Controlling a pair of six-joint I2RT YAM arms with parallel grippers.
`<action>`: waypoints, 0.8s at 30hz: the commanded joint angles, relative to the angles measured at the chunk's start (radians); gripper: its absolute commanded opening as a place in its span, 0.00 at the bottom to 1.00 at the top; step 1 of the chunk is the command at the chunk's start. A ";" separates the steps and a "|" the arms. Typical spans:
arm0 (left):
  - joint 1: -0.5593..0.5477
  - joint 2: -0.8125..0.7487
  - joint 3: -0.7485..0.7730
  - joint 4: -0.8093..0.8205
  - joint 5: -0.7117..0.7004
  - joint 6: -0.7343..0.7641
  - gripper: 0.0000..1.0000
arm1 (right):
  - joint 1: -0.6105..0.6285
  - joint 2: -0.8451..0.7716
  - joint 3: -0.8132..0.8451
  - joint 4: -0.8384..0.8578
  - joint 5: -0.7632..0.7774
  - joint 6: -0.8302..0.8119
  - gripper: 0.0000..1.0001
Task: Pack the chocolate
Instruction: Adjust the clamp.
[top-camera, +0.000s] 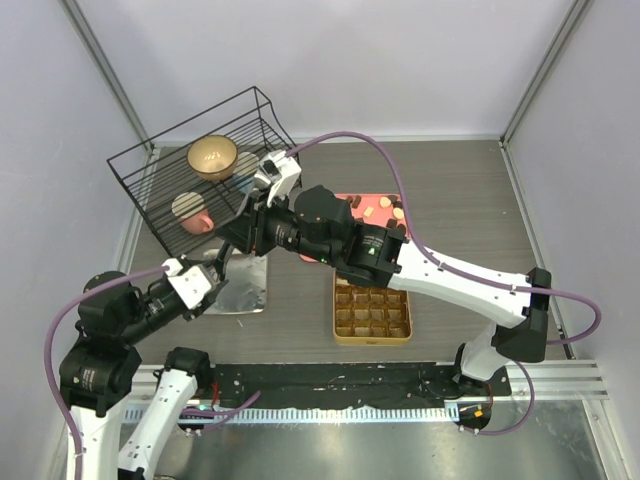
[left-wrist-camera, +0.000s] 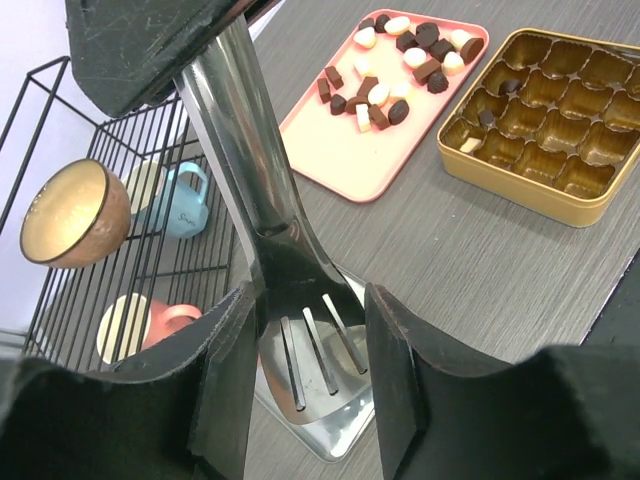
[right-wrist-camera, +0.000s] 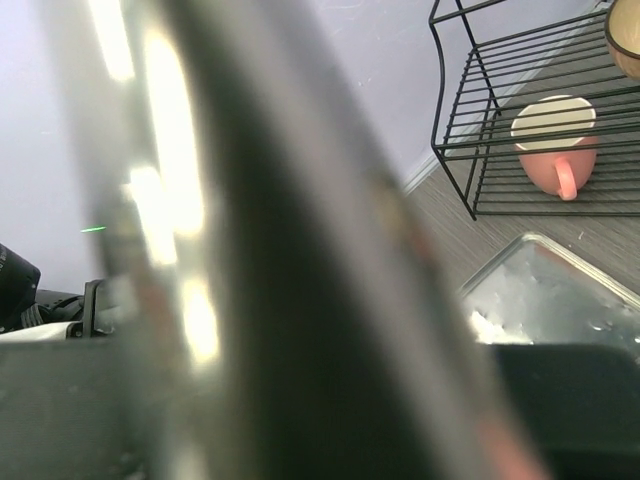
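The chocolates (left-wrist-camera: 400, 60) lie loose on a pink tray (left-wrist-camera: 340, 150); in the top view (top-camera: 385, 208) my right arm partly hides them. The gold gridded tin (top-camera: 372, 312) stands in front of the tray, with a few pieces (left-wrist-camera: 510, 87) in its cells. My right gripper (top-camera: 243, 232) reaches far left and is shut on the arms of slotted steel tongs (left-wrist-camera: 300, 340). The tongs fill the right wrist view as a blur. My left gripper (left-wrist-camera: 310, 300) is open, one finger on each side of the tongs' tips, over a steel tray (left-wrist-camera: 330, 435).
A black wire rack (top-camera: 170, 190) at the back left holds a gold bowl (top-camera: 212, 157), a pink mug (top-camera: 192, 213) and a teal mug (left-wrist-camera: 185, 200). The steel tray (top-camera: 245, 290) lies in front of the rack. My right arm crosses over the pink tray.
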 joint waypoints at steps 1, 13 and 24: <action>0.003 0.020 0.007 0.013 -0.009 -0.003 0.50 | 0.018 -0.072 -0.008 0.055 0.042 -0.014 0.01; 0.003 0.012 0.004 -0.006 -0.014 -0.013 0.68 | 0.035 -0.072 -0.005 0.044 0.055 -0.046 0.01; 0.001 0.006 -0.026 0.006 -0.022 -0.017 0.56 | 0.066 -0.081 -0.027 0.061 0.127 -0.046 0.01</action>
